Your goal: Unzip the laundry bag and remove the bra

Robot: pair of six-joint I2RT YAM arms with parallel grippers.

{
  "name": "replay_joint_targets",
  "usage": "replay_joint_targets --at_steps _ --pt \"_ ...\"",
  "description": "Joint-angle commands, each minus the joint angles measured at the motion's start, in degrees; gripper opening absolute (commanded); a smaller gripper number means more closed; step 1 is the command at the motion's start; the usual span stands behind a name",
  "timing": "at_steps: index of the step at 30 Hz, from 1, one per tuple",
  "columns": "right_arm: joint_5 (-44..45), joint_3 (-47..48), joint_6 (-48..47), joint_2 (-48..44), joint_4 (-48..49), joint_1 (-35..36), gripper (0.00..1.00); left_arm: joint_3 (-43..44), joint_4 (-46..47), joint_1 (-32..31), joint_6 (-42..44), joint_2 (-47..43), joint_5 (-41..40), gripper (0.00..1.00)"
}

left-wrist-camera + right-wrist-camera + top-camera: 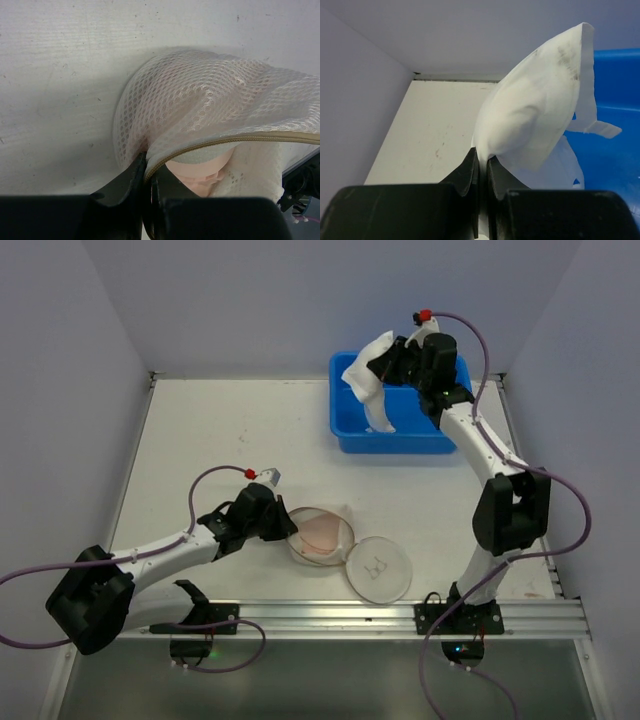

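I see L gripper (148,167) pinching laundry bag (200,100) rim; R gripper (483,159) clamps bra (530,110) above blue tub (395,443), 1 o'clock.

My left arm (165,552) and right arm (478,435) are built alike: slim white links between bulky black joint housings. Each stands on a black foot plate at the bottom of the top view, with a small green light (207,651) beneath. A purple cable (486,352) runs along each arm to a red-capped plug (424,315) by the wrist, and in the wrist views my fingers (125,184) are matt black wedges tapering to thin tips.
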Motion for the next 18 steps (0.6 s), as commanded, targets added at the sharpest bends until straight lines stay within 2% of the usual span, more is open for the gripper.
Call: replay_joint_targets --at_steps 1,6,8,12,18 --pt "-6.36 -0.16 2.75 2.80 9.60 -1.36 0.00 -0.08 2.36 0.06 0.97 -0.66 0.97 0.12" --pt "-4.78 -2.54 3.19 6.57 8.56 -4.79 0.00 -0.17 2.44 0.06 1.23 -0.93 1.14 0.12" --pt "-4.34 -0.18 1.44 8.16 4.35 -5.49 0.00 -0.17 2.71 0.06 1.23 -0.67 1.14 0.12" --pt "-4.86 6.33 -3.83 13.78 -7.42 -5.67 0.07 0.18 3.24 0.06 1.32 0.39 1.76 0.12" --pt "-2.84 11.78 -6.21 18.70 -15.60 -5.76 0.29 0.27 2.45 0.06 1.15 -0.66 1.67 0.12"
